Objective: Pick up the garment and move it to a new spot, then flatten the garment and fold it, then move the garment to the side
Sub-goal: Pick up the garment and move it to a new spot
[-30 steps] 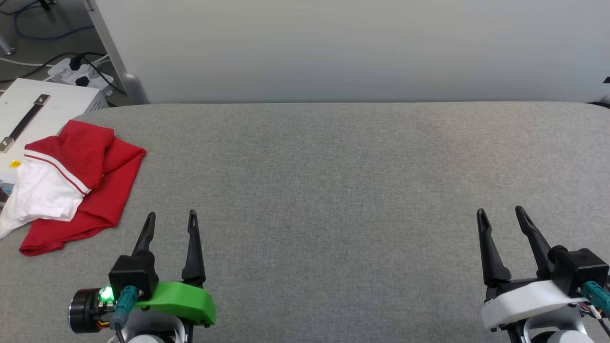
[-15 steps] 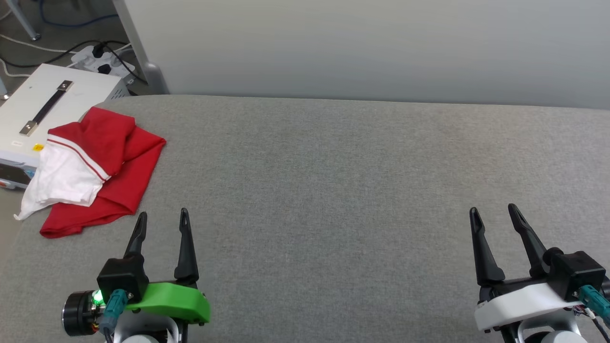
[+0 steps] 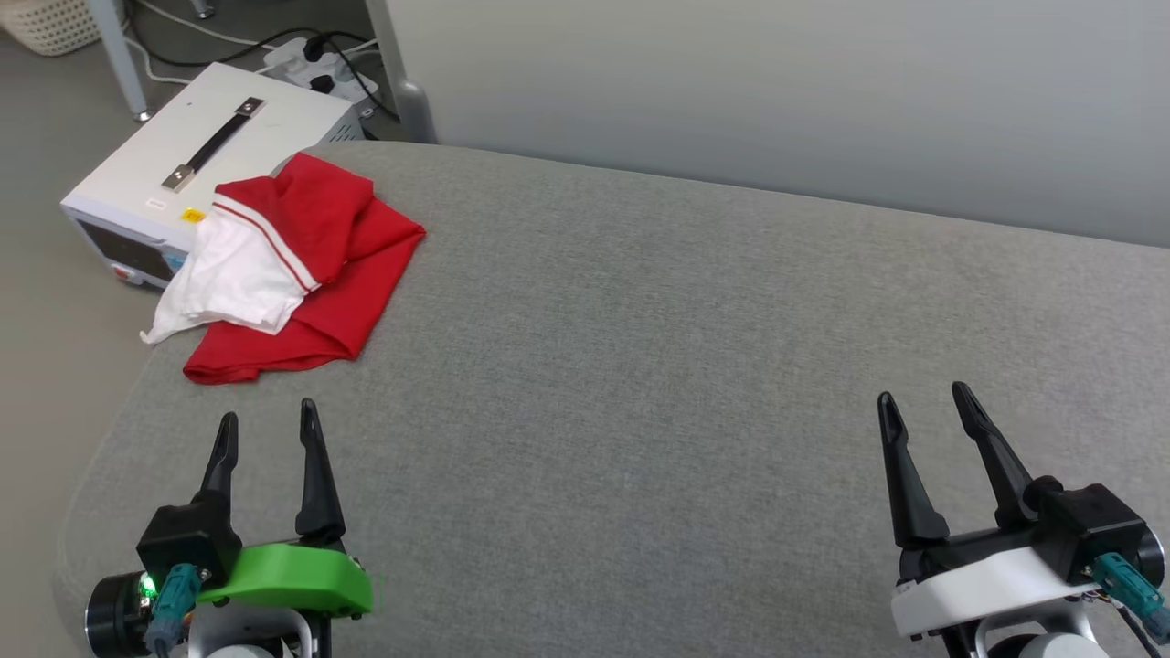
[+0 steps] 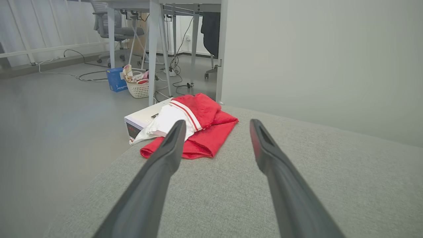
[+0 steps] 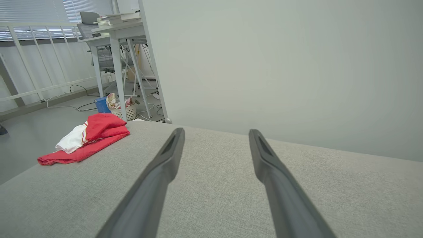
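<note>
Grey fabric table (image 3: 640,366), carrying garment (image 3: 338,238) crumpled just beside white box (image 3: 146,174); seeming soft, light, floppy, likely pinching best at red hem away from box. Left end effector (image 3: 266,413), right end effector (image 3: 922,395) gaping, empty.

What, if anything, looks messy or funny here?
The garment is out of place: it lies crumpled in a heap at the far left corner of the grey surface, not flat. Its white sleeve droops over the edge, beside the white box on the floor. Nothing else looks odd.
</note>
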{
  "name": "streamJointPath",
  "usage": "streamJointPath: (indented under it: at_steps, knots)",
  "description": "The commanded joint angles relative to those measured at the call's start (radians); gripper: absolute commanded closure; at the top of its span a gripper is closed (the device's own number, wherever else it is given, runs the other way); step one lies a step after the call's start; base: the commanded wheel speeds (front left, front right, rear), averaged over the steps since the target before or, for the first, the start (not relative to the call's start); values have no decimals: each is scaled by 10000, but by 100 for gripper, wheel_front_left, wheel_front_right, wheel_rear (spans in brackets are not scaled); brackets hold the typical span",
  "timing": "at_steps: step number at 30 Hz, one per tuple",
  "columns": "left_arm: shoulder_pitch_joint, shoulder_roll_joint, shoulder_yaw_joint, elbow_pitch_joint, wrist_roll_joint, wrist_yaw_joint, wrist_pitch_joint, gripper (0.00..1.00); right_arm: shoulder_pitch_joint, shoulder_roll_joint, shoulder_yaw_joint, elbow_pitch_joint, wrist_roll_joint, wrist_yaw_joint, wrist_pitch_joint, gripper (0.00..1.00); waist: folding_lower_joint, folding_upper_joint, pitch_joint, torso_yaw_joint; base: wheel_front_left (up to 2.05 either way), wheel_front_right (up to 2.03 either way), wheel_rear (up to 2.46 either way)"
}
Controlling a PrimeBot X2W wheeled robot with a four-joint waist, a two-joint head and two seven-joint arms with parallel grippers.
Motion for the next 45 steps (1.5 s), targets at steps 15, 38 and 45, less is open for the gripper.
streamJointPath:
  at_steps: [15,38,45]
  knots:
    - [156,-40,622,188,-495,-71,-407,0,85,-2,259,-206,84,-7,-384,0,-1,0,274,1699,0,0,0]
    - [-5945,3050,956,2819,-2202,-1429,-355,0,-1427,-1262,-23,-1159,-103,-7,-634,0,-1,0,3300,605,0,0,0]
    - [-8088,4558,-634,4092,-4275,-1432,1730,0,-1917,-1715,-154,-1410,-153,-7,-634,0,-1,0,4148,280,0,0,0]
